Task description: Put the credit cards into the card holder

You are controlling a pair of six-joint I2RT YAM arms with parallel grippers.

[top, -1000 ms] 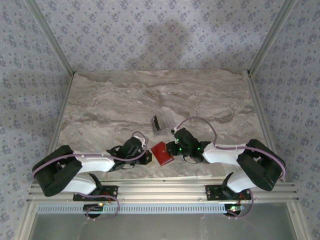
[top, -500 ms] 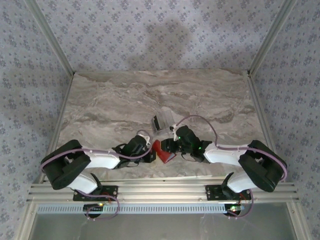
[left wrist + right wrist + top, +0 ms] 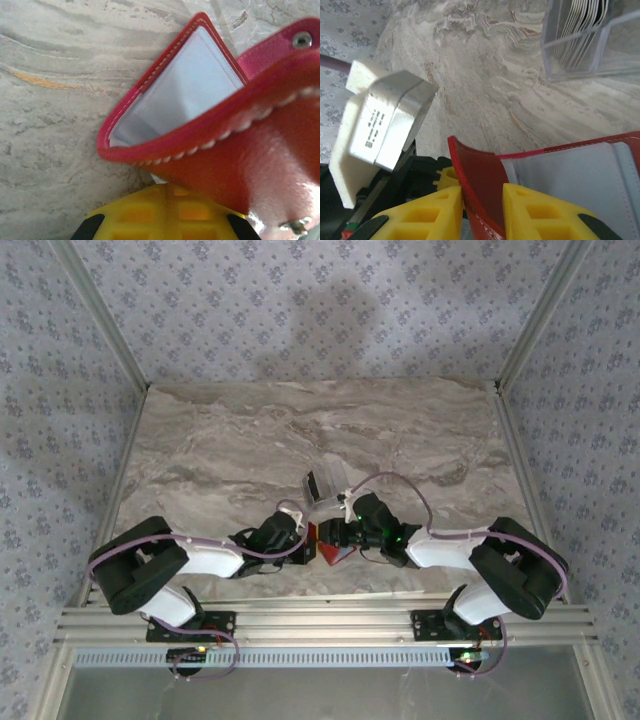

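So, starting on the left: the left gripper point(image 3: 303, 548) sits low at the near middle of the marble table point(image 3: 250, 430), fingers squeezed fully together. Its own wrist view puts it point(image 3: 167, 192) right under the card holder point(image 3: 190, 90), up against the red cover, but it's hard to say if it actually pinches the edge. That close-up gets the holder standing open, with grey-silver lining, white stitching and a metal snap point(image 3: 301, 39) on the tab. From the top camera the holder point(image 3: 328, 552) is just a red sliver between the two grippers.

The right gripper point(image 3: 480, 192) is part open around the holder's upright red flap, one yellow finger on each side, not clamped on it.

The right wrist view also catches a silver-and-white camera block point(image 3: 385, 125) on the left wrist; it has a printed label, way too small to read.

Further back, a clear plastic box point(image 3: 580, 65) stands on the table, apart from the holder. The credit cards point(image 3: 582, 25) stand on edge inside it in a row.
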